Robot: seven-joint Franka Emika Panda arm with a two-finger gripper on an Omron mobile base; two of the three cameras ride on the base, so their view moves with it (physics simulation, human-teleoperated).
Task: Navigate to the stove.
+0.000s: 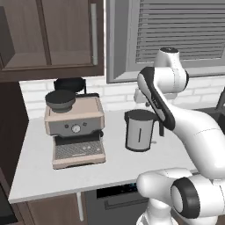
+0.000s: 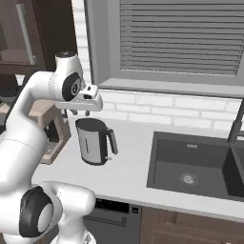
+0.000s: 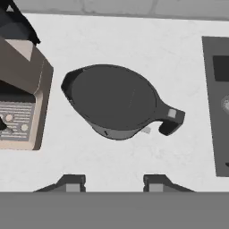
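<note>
The stove is out of view; no black cooktop appears on this stretch of counter. My gripper point(image 2: 80, 113) hangs above the white counter point(image 2: 133, 157), pointing down over a grey electric kettle point(image 2: 95, 141). In the hand view the two fingertips point(image 3: 71, 182) stand well apart at the bottom edge, open with nothing between them, and the kettle point(image 3: 114, 100) lies just beyond them with its handle to the right.
A beige espresso machine point(image 1: 74, 129) stands left of the kettle point(image 1: 139, 131). A dark sink point(image 2: 195, 164) with a faucet point(image 2: 236, 124) is set into the counter to the right. Dark wall cabinets point(image 1: 52, 35) and a window with blinds point(image 2: 181, 38) are behind.
</note>
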